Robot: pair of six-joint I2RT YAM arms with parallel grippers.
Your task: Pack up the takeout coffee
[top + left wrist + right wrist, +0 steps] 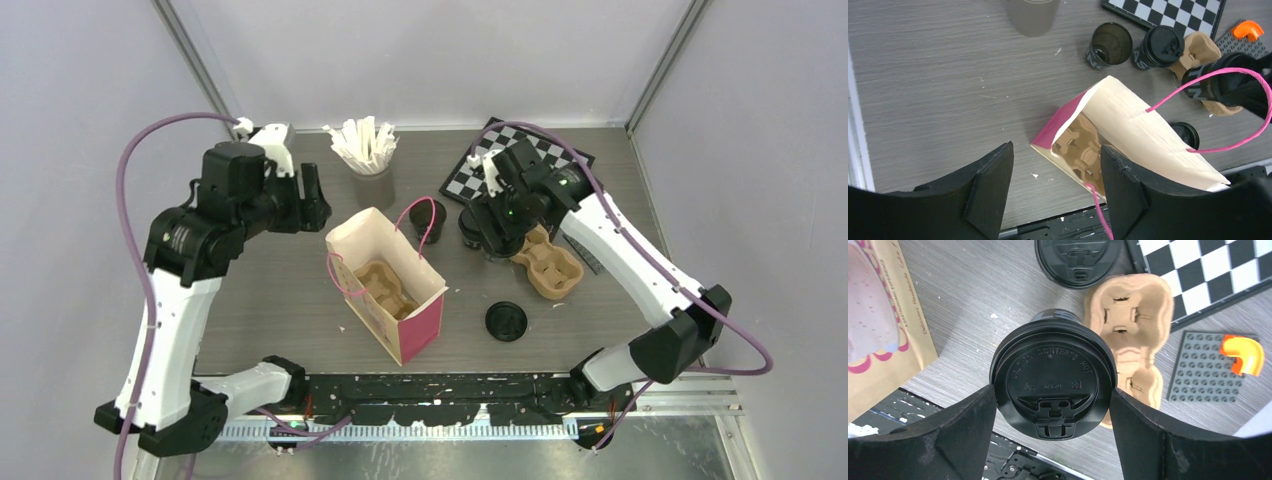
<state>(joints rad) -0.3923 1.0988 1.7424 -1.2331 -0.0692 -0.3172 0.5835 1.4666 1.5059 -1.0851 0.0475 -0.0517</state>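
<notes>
My right gripper (1052, 391) is shut on a black lidded coffee cup (1053, 367), its fingers pressed on both sides of the lid, just left of a brown pulp carrier (1128, 320). In the top view this gripper (492, 240) is right of the paper bag (385, 285). A second lidded cup (1078, 257) stands behind it. An open black cup with no lid (428, 215) stands behind the bag. A loose black lid (506, 321) lies on the table. My left gripper (312, 205) is open and empty, left of and above the bag (1128, 125).
The pink-and-cream bag stands open with a pulp carrier (385, 285) inside and pink handles up. A grey cup of white stirrers (368, 165) stands at the back. A chessboard (560, 150) and a grey studded plate with an orange piece (1245, 352) lie at back right.
</notes>
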